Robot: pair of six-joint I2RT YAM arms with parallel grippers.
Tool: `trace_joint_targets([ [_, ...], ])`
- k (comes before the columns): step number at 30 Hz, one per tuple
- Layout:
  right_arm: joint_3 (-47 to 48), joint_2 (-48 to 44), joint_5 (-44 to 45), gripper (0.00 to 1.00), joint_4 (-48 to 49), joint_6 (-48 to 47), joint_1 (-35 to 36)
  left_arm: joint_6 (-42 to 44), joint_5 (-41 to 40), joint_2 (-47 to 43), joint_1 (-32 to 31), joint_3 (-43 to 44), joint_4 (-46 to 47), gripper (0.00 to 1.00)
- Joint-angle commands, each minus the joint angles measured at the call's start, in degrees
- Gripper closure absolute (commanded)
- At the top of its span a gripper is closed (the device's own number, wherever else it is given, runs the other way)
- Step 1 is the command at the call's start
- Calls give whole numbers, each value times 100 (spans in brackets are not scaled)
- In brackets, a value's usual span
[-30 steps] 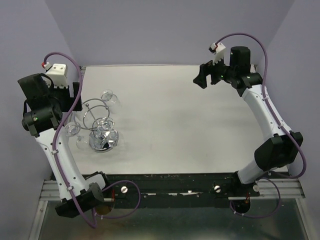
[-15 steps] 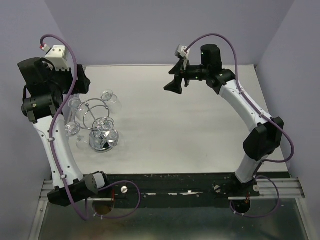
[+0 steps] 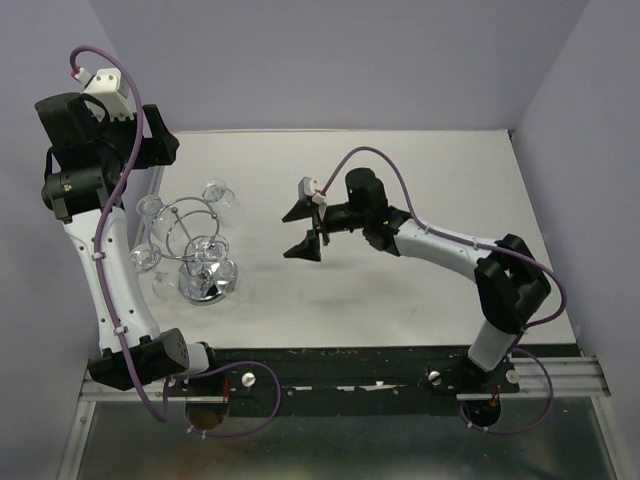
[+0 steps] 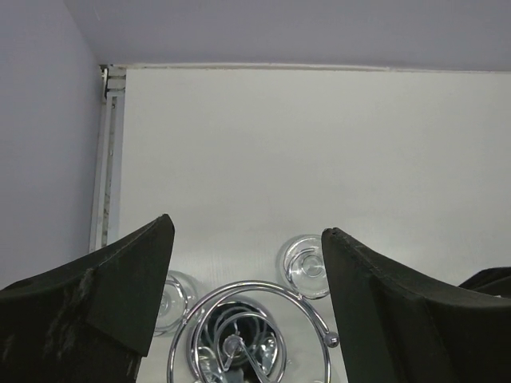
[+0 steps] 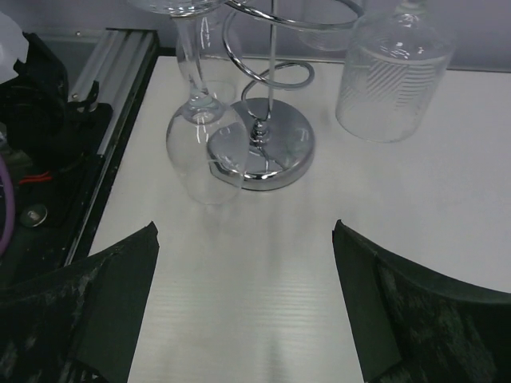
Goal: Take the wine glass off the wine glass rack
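Gaping right hand point(image 3: 292, 233) near rack point(image 5: 283, 148)

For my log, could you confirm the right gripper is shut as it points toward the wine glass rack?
No: the right gripper is open as it points toward the wine glass rack; the right wrist view shows its fingers spread apart.

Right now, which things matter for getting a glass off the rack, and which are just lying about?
Job: shiny chrome wire rack with round mirror base; clear wine glasses hanging upside down on it; right gripper, jaws open; left gripper, jaws open.
Bystanders: white table; purple cables; black front rail.
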Motion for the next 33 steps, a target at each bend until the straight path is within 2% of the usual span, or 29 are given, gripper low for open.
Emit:
trace_joint_targets([
  [1, -706, -249, 427, 4, 2576, 733, 538, -179, -250, -64, -100, 68, 35, 12],
  [3, -866, -180, 735, 5, 3157, 865, 819, -215, -277, -143, -109, -55, 149, 13],
  [7, -638, 224, 1281, 6, 3685, 1383, 1198, -311, -312, -266, -145, -178, 334, 13],
  [11, -690, 585, 1597, 8, 4396, 1401, 1497, -356, -339, -275, -153, -126, 361, 13],
  [18, -392, 1016, 1950, 12, 4346, 2060, 1594, -277, -365, -363, -145, -55, 238, 13],
  [25, -5, 1508, 1854, 23, 4310, 2596, 1638, -250, -348, -319, -162, -47, 124, 13],
  [33, 74, 1877, 1914, 30, 4653, 2614, 1805, -180, -357, -214, -180, -20, 54, 13],
])
